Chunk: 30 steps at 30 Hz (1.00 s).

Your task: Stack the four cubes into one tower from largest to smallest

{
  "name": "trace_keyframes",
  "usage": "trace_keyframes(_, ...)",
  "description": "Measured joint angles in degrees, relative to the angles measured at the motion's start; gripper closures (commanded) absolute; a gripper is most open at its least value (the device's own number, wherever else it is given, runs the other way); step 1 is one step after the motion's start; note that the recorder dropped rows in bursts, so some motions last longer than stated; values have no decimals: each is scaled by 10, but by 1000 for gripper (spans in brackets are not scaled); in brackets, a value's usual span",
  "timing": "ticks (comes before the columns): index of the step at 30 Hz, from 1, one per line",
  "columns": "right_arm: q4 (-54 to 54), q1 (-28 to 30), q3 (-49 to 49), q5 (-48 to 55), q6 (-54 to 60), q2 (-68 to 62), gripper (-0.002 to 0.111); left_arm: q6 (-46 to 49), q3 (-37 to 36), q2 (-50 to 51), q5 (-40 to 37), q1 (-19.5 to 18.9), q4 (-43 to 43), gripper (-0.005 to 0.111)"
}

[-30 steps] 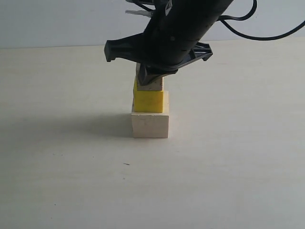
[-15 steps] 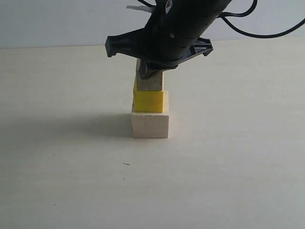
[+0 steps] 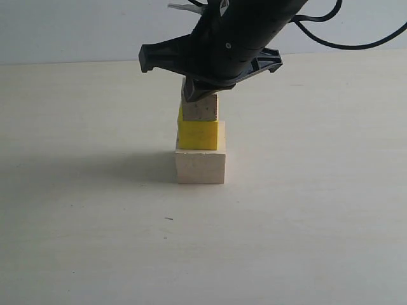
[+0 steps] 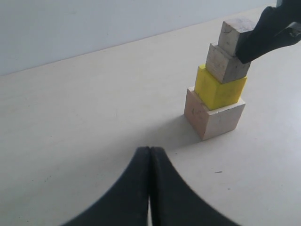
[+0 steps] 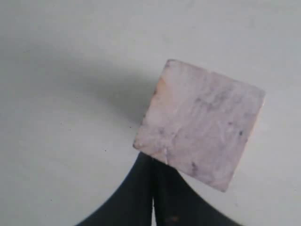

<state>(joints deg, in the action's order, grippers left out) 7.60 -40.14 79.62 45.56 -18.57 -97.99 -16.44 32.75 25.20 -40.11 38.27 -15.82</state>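
Observation:
The tower stands mid-table: a large pale block (image 3: 200, 166) at the bottom, the yellow cube (image 3: 198, 135) on it, then the medium wooden cube (image 3: 201, 109). In the left wrist view the large block (image 4: 214, 117), yellow cube (image 4: 218, 87), medium cube (image 4: 225, 63) and smallest cube (image 4: 233, 36) sit in that order. My right gripper (image 3: 192, 96) hangs shut at the tower's top and hides the smallest cube in the exterior view. Its tips (image 5: 153, 159) lie against an edge of the smallest cube (image 5: 200, 122). My left gripper (image 4: 150, 149) is shut and empty, well short of the tower.
The pale table (image 3: 318, 222) spreads all round the tower. A light wall (image 3: 76, 32) runs along the back. A black cable (image 3: 356, 44) trails from the right arm at the upper right.
The right gripper has risen a little beside the tower, uncovering more of the medium cube. The cubes and the left gripper have stayed put.

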Motion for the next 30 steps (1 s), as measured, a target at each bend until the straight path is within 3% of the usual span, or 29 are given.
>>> trace_keyframes(16,1,0,-1,51,4,5,108,0,0,0,1,0,-2,107)
trace_keyframes(30,5,0,-68,70,19,141,108,0,0,0,1,0,-2,107)
